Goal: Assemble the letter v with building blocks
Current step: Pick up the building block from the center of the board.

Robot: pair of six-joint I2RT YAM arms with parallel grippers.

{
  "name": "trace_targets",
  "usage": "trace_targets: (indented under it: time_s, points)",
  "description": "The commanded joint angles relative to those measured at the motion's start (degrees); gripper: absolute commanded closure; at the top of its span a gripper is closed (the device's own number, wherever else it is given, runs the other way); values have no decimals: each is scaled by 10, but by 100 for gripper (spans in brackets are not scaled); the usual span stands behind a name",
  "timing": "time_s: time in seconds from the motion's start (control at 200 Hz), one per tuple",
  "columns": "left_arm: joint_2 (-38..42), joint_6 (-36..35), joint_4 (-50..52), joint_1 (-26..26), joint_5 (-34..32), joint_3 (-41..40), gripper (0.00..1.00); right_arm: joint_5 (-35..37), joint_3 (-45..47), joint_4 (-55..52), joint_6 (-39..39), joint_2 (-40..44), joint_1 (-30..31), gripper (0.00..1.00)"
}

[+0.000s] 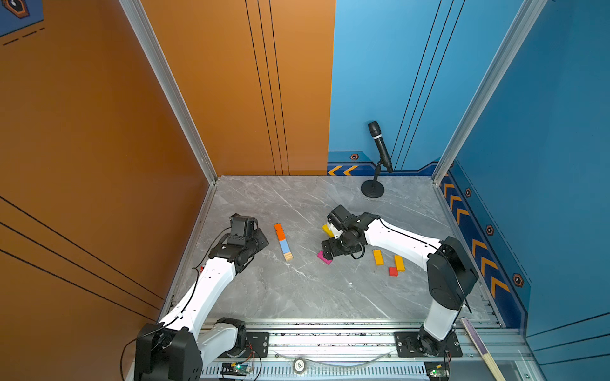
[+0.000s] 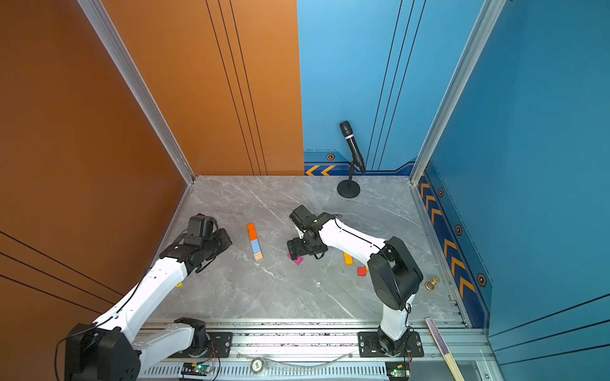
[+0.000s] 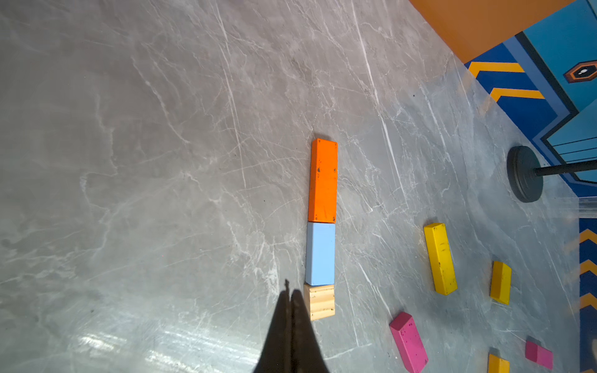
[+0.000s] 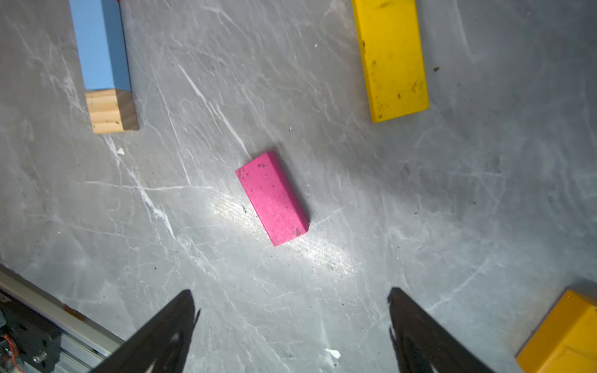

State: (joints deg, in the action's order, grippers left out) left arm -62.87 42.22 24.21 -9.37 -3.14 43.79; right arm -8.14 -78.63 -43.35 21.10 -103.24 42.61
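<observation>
An orange block (image 1: 279,231), a light blue block (image 1: 284,245) and a plain wood block (image 1: 288,256) lie end to end in a slanted row. My left gripper (image 3: 290,292) is shut and empty, its tips beside the wood block (image 3: 319,302). A pink block (image 4: 273,198) lies alone on the table, ahead of my right gripper (image 4: 292,300), whose jaws are wide open and empty. In a top view that gripper (image 1: 326,250) hangs just over the pink block (image 1: 324,258). A yellow block (image 1: 327,230) sits behind it. Two amber blocks (image 1: 378,257) (image 1: 399,263) and a red cube (image 1: 392,271) lie to the right.
A microphone on a round stand (image 1: 373,189) is at the back right. A small brass knob (image 2: 431,283) sits by the right wall. Orange and blue walls close three sides. A metal rail (image 1: 330,339) runs along the front, with a stick (image 1: 482,349) at its right end.
</observation>
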Motion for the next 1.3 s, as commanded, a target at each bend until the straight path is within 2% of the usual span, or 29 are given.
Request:
trace_targets:
  time_s: [0.0,0.436,0.841,1.011,1.176,1.292]
  points:
    - [10,-10,32,5,-22,7,100,15,-1,-16,-39,-12,10,3]
    - [18,-7,42,3,-22,-3,100,42,-58,-9,-88,-111,24,3]
    - [21,-12,47,3,-31,-5,100,55,-100,-8,-87,-171,33,14]
    - [21,-16,50,3,-33,-7,100,59,-105,-9,-76,-183,40,25]
    - [21,-18,50,4,-34,-10,100,59,-112,-13,-62,-185,43,44]
    - [20,-20,50,3,-35,-12,100,57,-122,-16,-45,-186,44,60]
